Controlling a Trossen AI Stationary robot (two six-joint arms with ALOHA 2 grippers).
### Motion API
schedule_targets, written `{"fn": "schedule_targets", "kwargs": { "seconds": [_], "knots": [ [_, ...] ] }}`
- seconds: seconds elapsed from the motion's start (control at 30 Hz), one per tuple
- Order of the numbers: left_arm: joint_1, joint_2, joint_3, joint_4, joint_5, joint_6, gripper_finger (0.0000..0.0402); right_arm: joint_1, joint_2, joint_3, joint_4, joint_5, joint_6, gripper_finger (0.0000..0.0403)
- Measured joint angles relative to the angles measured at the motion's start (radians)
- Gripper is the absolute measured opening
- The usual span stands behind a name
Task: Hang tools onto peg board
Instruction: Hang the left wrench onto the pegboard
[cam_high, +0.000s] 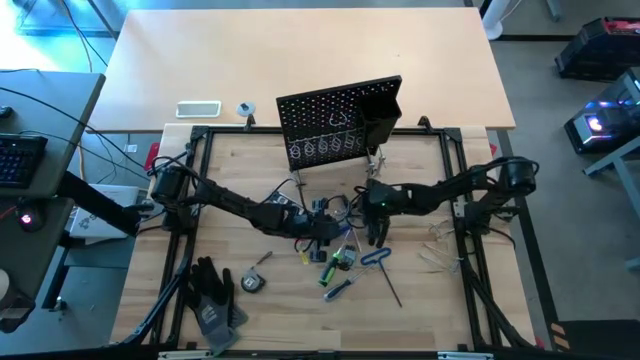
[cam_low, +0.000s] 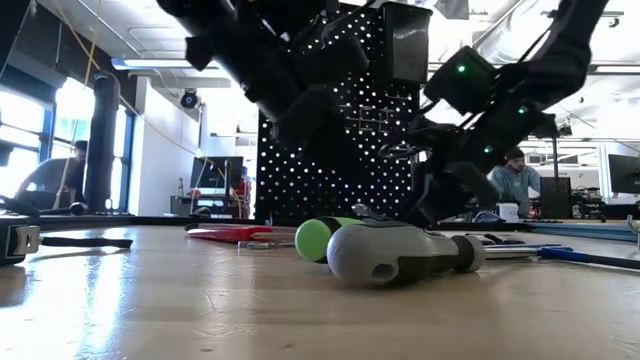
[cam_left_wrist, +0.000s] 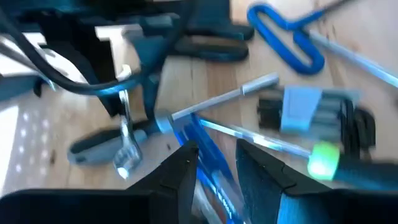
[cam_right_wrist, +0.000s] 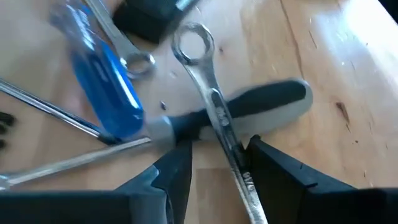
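Note:
The tools lie in a loose pile (cam_high: 340, 258) on the wooden table, in front of the black peg board (cam_high: 340, 120). My left gripper (cam_left_wrist: 217, 174) reaches into the pile from the left and is shut on the blue screwdriver (cam_left_wrist: 208, 162). My right gripper (cam_right_wrist: 217, 177) comes from the right and is open. Its fingers stand on either side of a silver wrench (cam_right_wrist: 214, 106), which lies across a black-and-grey screwdriver (cam_right_wrist: 261, 102). The blue hex key (cam_left_wrist: 289, 37) and a green-tipped screwdriver (cam_low: 320, 238) lie nearby. My left gripper pinches the blue screwdriver's clear blue handle (cam_left_wrist: 214, 186) between its two fingers. The fingers slant down from the table's left and lie roughly along the handle. The handle's butt end points away past the fingertips. I cannot tell whether the screwdriver is clear of the table.
Black work gloves (cam_high: 215, 295) and a tape measure (cam_high: 250, 282) lie at the near left. A white flat device (cam_high: 198, 109) sits behind the board on the far table. A red flat tool (cam_low: 235, 233) lies to the left. People sit in the room beyond (cam_low: 515, 175).

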Motion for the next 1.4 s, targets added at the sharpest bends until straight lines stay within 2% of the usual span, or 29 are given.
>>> {"fn": "schedule_targets", "kwargs": {
  "seconds": [0.13, 0.33, 0.37, 0.57, 1.1, 1.4],
  "knots": [
    [-0.011, 0.000, -0.013, 0.003, -0.003, -0.005, 0.0102, -0.016, 0.015, 0.009, -0.045, -0.043, 0.001, 0.0122],
    [-0.013, 0.000, -0.028, 0.002, -0.017, -0.018, 0.0102, -0.032, 0.015, 0.007, -0.057, -0.096, 0.005, 0.0032],
    [-0.013, 0.000, -0.029, -0.002, -0.021, -0.023, 0.0102, -0.032, 0.015, 0.007, -0.057, -0.097, 0.005, 0.0026],
    [-0.011, 0.000, -0.030, 0.002, -0.035, -0.055, 0.0102, -0.018, 0.011, 0.005, -0.051, -0.086, 0.037, 0.0030],
    [0.012, 0.000, -0.030, 0.021, -0.098, -0.176, 0.0102, 0.069, -0.081, 0.000, -0.120, 0.048, 0.079, 0.0028],
    [0.012, 0.000, -0.030, 0.119, -0.161, -0.215, 0.0102, 0.114, -0.173, 0.000, -0.168, 0.130, 0.139, 0.0028]
  ]
}}
